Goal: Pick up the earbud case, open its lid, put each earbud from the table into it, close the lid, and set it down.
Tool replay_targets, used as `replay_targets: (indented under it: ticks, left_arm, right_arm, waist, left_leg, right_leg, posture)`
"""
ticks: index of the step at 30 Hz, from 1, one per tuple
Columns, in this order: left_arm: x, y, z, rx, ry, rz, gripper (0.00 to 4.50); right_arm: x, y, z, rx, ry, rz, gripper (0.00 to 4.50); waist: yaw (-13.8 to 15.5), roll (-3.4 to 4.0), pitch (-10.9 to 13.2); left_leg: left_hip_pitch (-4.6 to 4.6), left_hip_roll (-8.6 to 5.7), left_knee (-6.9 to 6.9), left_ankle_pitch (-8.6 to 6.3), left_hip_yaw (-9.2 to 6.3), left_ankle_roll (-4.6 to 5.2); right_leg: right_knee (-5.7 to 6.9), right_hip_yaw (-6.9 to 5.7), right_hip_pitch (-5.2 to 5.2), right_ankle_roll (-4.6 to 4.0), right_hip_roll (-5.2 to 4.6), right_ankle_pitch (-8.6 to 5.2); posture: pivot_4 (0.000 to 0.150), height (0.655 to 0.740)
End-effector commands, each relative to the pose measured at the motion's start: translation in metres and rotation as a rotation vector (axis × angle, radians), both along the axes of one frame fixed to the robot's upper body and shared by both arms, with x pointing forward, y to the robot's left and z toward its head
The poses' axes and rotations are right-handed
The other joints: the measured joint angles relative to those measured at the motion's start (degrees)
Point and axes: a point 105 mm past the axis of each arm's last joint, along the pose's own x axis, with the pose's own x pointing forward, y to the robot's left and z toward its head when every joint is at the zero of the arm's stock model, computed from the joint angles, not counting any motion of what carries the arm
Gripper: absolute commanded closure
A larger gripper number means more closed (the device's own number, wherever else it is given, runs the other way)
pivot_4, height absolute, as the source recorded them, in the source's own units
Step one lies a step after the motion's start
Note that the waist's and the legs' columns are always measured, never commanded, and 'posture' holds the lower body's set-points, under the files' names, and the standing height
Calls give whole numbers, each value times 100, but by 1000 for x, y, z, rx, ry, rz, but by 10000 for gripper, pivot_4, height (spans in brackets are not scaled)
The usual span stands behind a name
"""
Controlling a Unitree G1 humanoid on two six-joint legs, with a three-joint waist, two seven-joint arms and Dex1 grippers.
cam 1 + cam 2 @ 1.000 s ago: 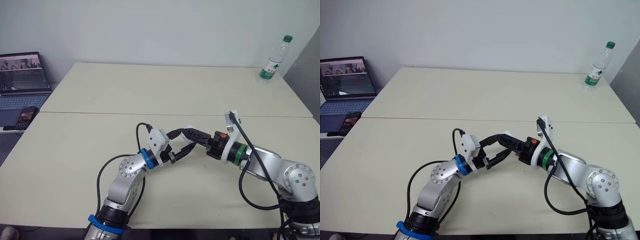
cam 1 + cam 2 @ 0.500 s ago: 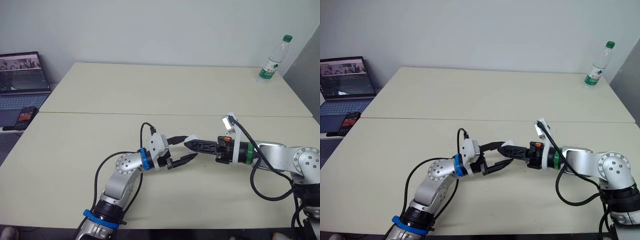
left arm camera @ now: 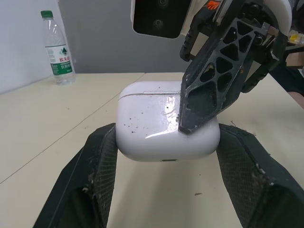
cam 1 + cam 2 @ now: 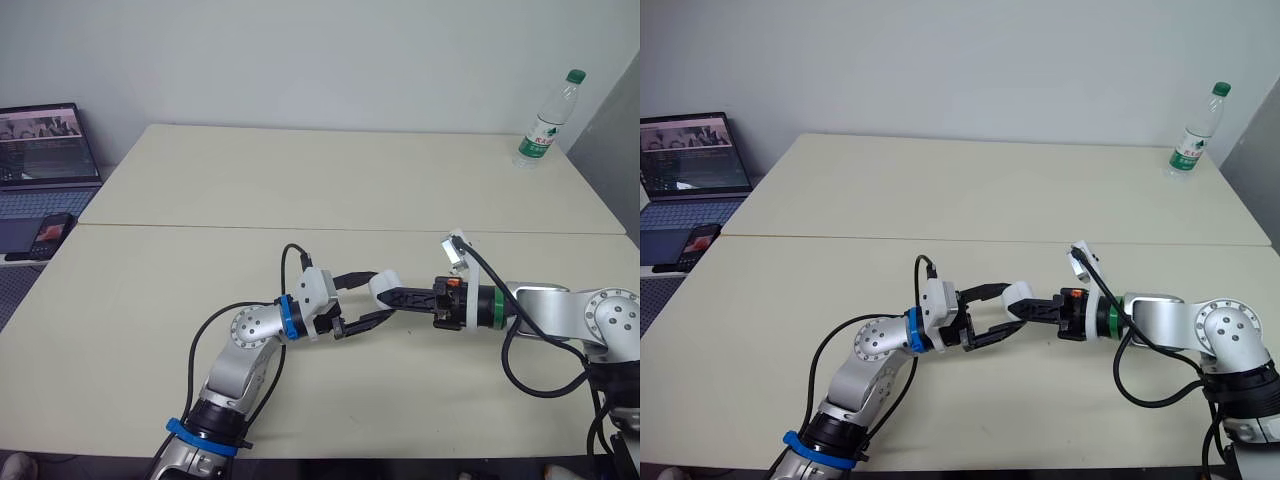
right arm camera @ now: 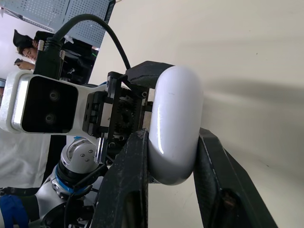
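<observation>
Right tool (image 5: 172, 137) clamps white glossy rounded earbud case (image 4: 383, 284), closed; left tool (image 3: 164, 142) also grips it; left tool's release likely next, leaving it to the right.

Beige table (image 4: 300, 180), water bottle (image 4: 545, 120) at far right corner

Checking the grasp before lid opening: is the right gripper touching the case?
Touching. In the right wrist view the right gripper pinches the case, both fingers pressed against its sides.

Pale beige desk (image 4: 330, 180) with a seam across it, before a plain light wall (image 4: 300, 50); water bottle (image 4: 545, 118) upright on the desk's far right corner; open laptop (image 4: 45, 150) and phone (image 4: 50, 232) beside its left edge
</observation>
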Motion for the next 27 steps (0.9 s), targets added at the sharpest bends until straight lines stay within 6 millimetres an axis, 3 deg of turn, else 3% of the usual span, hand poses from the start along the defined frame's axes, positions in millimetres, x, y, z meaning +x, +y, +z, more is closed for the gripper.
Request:
replay_targets:
  ticks: [1, 6, 9, 12, 15, 19, 24, 27]
  left_arm:
    - [0, -4, 7, -29, 10, -28, 14121]
    - [1, -1, 10, -35, 28, -25, 415]
    - [-2, 6, 9, -32, 57, -21, 415]
    - [-6, 20, 11, -73, 190, -25, 415]
    - [-9, 34, 10, -88, 329, -32, 415]
    - [-7, 42, 19, -115, 454, -29, 415]
    - [-17, 36, 22, -18, 478, -144, 415]
    - [-28, 34, 15, 124, 416, -259, 415]
  right_arm:
    - [-3, 6, 15, 71, -41, 28, 36415]
    - [-2, 5, 19, 99, -48, 24, 36424]
    - [-1, -1, 24, 113, -62, 13, 36424]
    - [4, -17, 35, 114, -126, -17, 36424]
    - [2, -32, 27, -58, -296, 33, 36424]
    - [-7, -40, 3, -324, -563, 253, 36424]
    - [-18, -27, -1, -397, -785, 516, 36424]
    - [-26, -25, -10, -474, -801, 703, 36424]
  waist:
    - [0, 0, 0]
    - [0, 0, 1]
    - [-1, 1, 1]
    - [-4, 2, 4]
    - [-3, 3, 5]
    - [4, 8, 9]
    - [-1, 13, 17]
    - [1, 19, 23]
  left_leg:
    - [0, 0, 0, 0, 0, 0]
    - [-1, -1, 0, -1, 0, 1]
    - [-2, 1, -2, -1, -1, 2]
    - [-4, 2, -2, -2, -1, 2]
    - [-7, 3, -2, -2, -9, 3]
    - [-11, 2, -2, -2, -32, 3]
    - [-8, 5, -1, -2, -49, 3]
    - [-5, 2, -2, -2, -49, 2]
  right_leg:
    - [0, 0, 0, 0, 0, 0]
    - [-2, -1, 0, 2, 0, -1]
    - [-3, -2, -1, 1, 0, -1]
    - [-5, -2, -3, 2, 0, -1]
    - [-9, -12, -5, 12, -1, -7]
    - [-18, -50, -1, 15, -5, -11]
    - [-14, -79, 3, 13, -1, -13]
    - [-9, -79, 3, 4, 0, -14]
  posture:
    - [1500, 7389]
    - [1500, 7389]
    - [1500, 7389]
    - [1500, 7389]
    - [1500, 7389]
    - [1500, 7389]
    - [1500, 7389]
    - [1500, 7389]
